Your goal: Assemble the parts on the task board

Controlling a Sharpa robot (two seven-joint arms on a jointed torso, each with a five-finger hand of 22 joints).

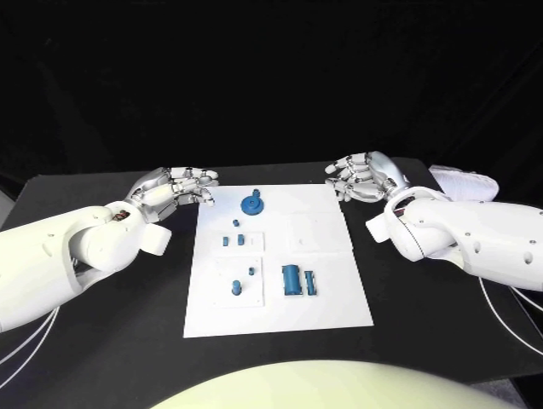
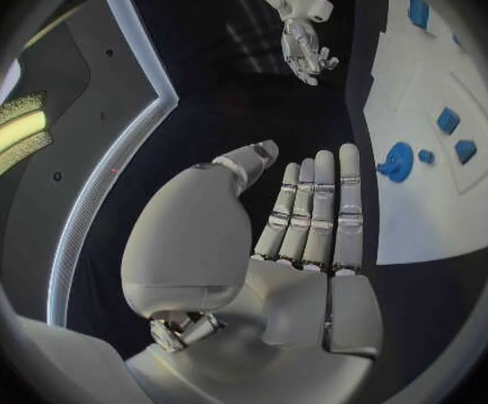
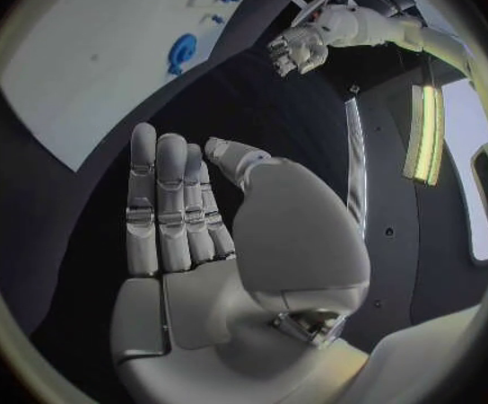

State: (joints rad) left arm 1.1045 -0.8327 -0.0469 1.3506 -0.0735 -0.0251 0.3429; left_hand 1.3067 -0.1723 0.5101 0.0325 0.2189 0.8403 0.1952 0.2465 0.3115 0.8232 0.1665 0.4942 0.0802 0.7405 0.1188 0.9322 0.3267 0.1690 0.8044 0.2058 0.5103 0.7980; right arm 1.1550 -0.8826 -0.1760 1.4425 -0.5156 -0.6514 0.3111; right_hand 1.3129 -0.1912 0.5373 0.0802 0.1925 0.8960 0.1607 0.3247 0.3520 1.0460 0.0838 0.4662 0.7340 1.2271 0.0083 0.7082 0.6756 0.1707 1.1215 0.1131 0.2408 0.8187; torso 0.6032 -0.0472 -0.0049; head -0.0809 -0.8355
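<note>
The white task board (image 1: 326, 294) lies in the middle of the black table. On it, a round blue part (image 1: 254, 204) sits near the far edge, small blue parts (image 1: 233, 239) lie below it, and larger blue pieces (image 1: 293, 279) rest toward the near side. My left hand (image 1: 176, 188) hovers off the board's far left corner, fingers straight and empty (image 2: 311, 215). My right hand (image 1: 365, 177) hangs off the far right corner, also flat and holding nothing (image 3: 171, 206). The round blue part (image 2: 396, 162) lies just beyond my left fingertips.
A white cloth-like object (image 1: 468, 181) lies at the table's far right, behind my right arm. Black table surface (image 1: 443, 315) stretches on both sides of the board.
</note>
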